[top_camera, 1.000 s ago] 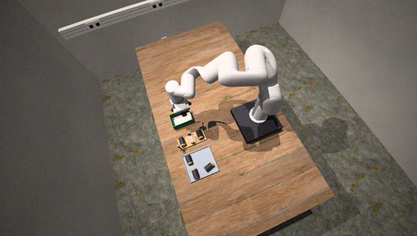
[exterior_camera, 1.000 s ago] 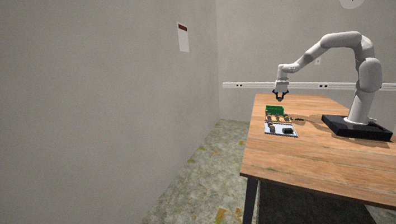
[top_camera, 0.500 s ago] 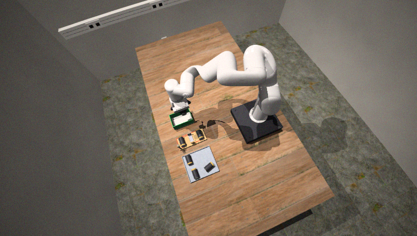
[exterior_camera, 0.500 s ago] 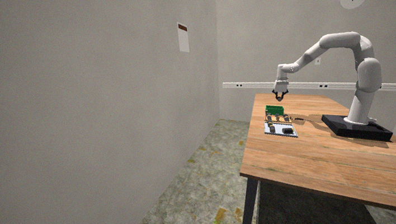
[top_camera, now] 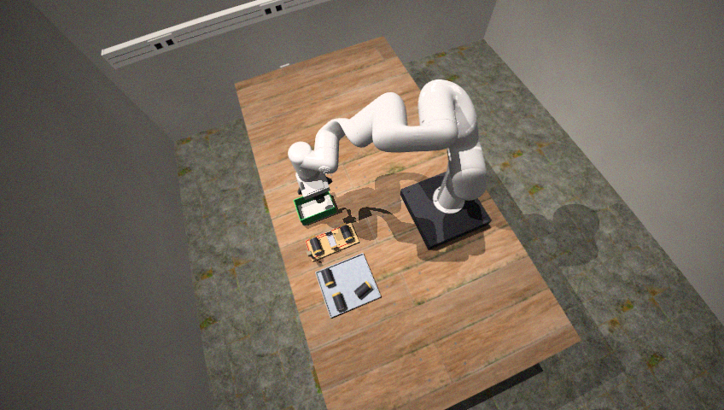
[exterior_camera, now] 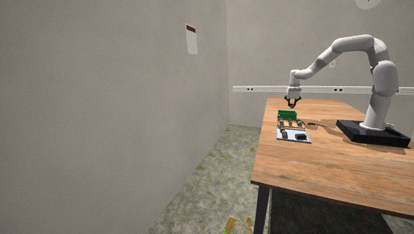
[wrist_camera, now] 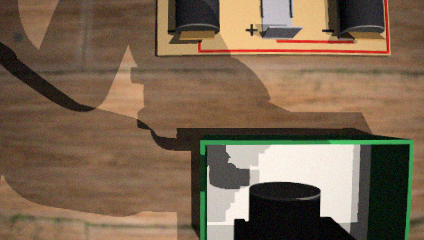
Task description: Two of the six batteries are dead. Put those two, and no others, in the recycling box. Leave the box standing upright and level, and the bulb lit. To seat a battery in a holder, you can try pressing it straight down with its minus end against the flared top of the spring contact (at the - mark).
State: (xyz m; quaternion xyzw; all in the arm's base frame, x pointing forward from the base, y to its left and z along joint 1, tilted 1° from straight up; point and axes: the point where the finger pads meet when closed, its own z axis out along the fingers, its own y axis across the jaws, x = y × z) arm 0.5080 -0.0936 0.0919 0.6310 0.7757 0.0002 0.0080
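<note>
Battery [top_camera: 320,199] [exterior_camera: 291,105] [wrist_camera: 285,191], dark and singled out, is grasped between the fingers of the gripper [top_camera: 320,197] [exterior_camera: 291,105] [wrist_camera: 285,220], above the open green recycling box [top_camera: 303,221] [exterior_camera: 287,116] [wrist_camera: 307,142], which stands upright. No battery shows in the visible part of the box, so both deposits probably remain. Beyond it, two seated batteries [top_camera: 346,233] [exterior_camera: 299,123] [wrist_camera: 197,15] flank the vacant middle slot of the holder board [top_camera: 338,246] [wrist_camera: 235,20]; three loose batteries [top_camera: 363,290] [exterior_camera: 300,137] lie on the grey tray [top_camera: 350,274] [exterior_camera: 292,135]. Whether the bulb is lit, I cannot tell
</note>
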